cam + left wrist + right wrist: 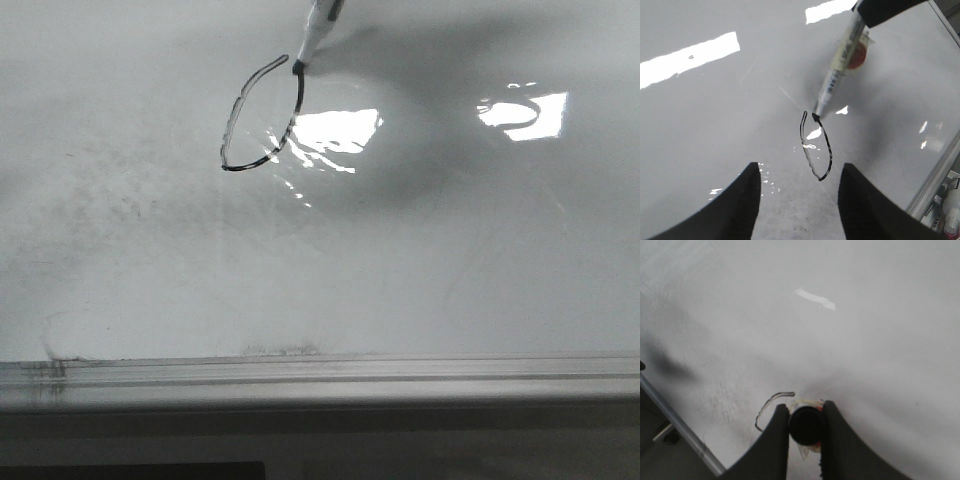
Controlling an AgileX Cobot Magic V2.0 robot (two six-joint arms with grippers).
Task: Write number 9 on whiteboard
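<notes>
The whiteboard point(450, 280) fills the front view, glossy with glare patches. On it is a thin black narrow loop, part of the number 9 point(243, 120); it also shows in the left wrist view point(816, 150) and the right wrist view point(771, 402). A white marker point(315, 35) touches the board with its tip at the loop's top right end; it also shows in the left wrist view point(837, 70). My right gripper point(806, 412) is shut on the marker point(805, 426). My left gripper point(799, 172) is open and empty, held back from the board.
A grey metal edge rail point(320, 372) runs along the board's near side. Grey erasure smudges point(110, 190) lie left of the loop. In the left wrist view, the rail point(937, 170) runs along the board's edge with some markers point(950, 210) beyond it.
</notes>
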